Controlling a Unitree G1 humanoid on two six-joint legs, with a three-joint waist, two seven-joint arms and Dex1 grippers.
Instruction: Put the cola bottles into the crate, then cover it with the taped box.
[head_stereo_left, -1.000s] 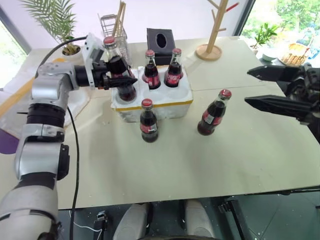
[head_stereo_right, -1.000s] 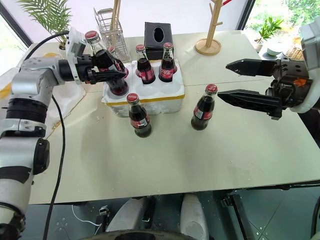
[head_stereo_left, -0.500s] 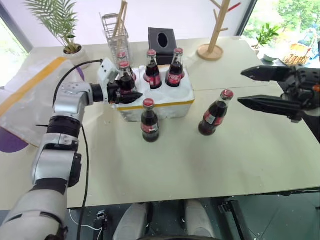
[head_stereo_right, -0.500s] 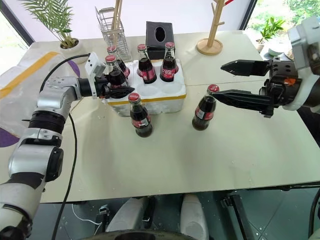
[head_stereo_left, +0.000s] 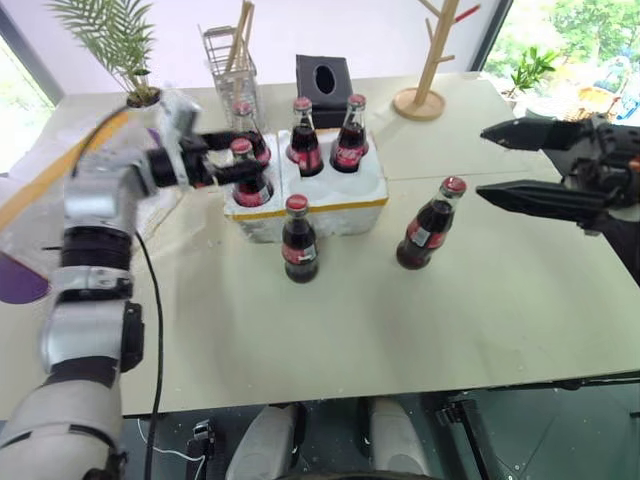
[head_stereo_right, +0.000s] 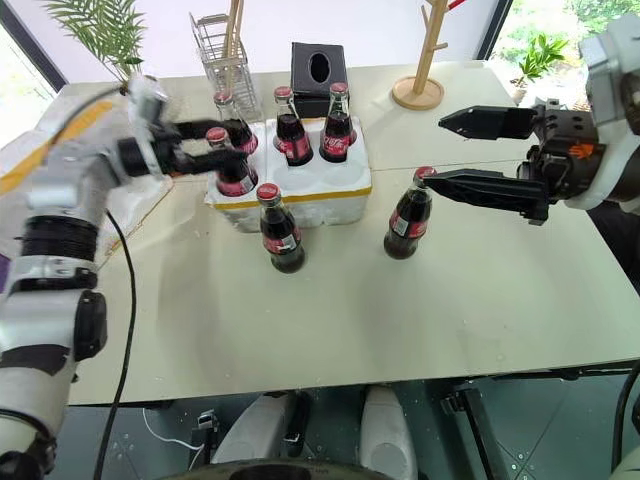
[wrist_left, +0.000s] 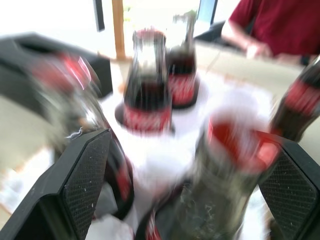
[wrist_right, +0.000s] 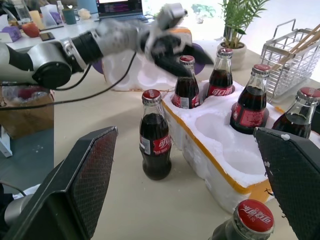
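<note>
Dark glass cola bottles: four upright in the crate (head_stereo_right: 300, 190), two loose on the worktop (head_stereo_right: 500, 310), one (head_stereo_right: 408, 214) just below the right gripper (head_stereo_right: 430, 150), fingers wide, one (head_stereo_right: 276, 228) before the crate, near the left gripper (head_stereo_right: 225, 140), fingers wide.

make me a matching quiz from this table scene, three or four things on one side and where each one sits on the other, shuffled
Things:
1. tissue box
2. wire basket
3. wooden stand
4. right pincer

Places:
a. open, above the table's right side
b. directly behind the crate
c. on the far right part of the table
d. behind the crate's left end, sticks inside

Pairs: 1-b, 2-d, 3-c, 4-a
</note>
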